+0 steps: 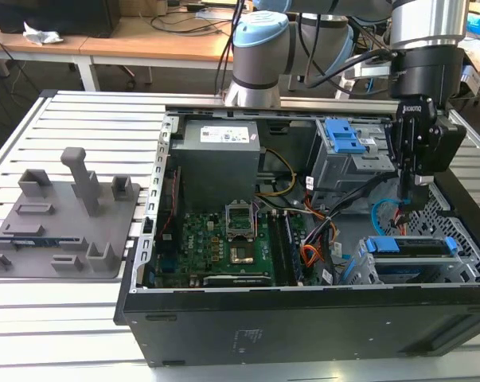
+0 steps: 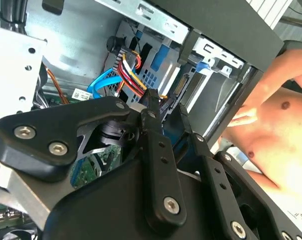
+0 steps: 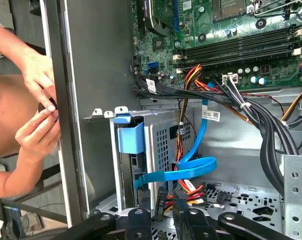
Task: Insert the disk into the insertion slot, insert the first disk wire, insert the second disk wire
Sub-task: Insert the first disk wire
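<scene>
The disk (image 1: 411, 247), in its blue caddy (image 3: 132, 137), sits inside the insertion slot (image 1: 465, 267), the low grey perforated cage at the case's front on the exterior view's right. My gripper (image 1: 415, 193) hangs just behind that cage. The first disk wire (image 3: 187, 186), a red and orange bundle, ends in a black plug between my fingertips (image 3: 140, 216); the same bundle (image 2: 129, 70) reaches my gripper (image 2: 167, 107) in the second wrist view. The second disk wire (image 3: 193, 167), light blue, loops beside it and runs toward the disk's rear (image 2: 101, 82).
A taller grey cage with a blue latch (image 1: 343, 137) stands behind my gripper. Thick black cables (image 3: 263, 125) cross above the motherboard (image 1: 224, 239). A person's hands (image 3: 36, 115) are outside the case wall (image 3: 98, 75). A grey fixture plate (image 1: 60, 215) lies on the exterior view's left.
</scene>
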Motion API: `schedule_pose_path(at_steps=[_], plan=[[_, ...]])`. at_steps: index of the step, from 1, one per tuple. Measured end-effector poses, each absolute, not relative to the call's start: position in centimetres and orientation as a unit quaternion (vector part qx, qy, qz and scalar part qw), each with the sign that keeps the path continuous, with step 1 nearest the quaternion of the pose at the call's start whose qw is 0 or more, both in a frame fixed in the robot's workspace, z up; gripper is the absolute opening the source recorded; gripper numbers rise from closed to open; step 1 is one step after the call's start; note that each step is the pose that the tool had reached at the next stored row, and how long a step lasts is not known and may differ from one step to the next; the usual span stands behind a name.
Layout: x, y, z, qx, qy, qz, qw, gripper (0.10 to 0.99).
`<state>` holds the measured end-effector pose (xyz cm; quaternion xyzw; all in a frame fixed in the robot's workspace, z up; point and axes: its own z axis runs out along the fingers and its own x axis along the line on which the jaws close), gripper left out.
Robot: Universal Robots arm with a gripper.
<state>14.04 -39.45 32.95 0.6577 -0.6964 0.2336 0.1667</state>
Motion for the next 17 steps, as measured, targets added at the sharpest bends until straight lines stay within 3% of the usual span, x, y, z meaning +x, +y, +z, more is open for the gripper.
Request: schedule_pose_path(at_steps=[7,8,10,17], plan=[[14.14,-39.46,32.88,0.658,-0.696,0.234,0.167,0.310],[14.09,-39.46,32.86,0.658,-0.697,0.234,0.167,0.294],[14.05,-39.46,32.84,0.658,-0.697,0.234,0.167,0.165],[14.09,-39.46,32.80,0.658,-0.697,0.233,0.168,0.165]])
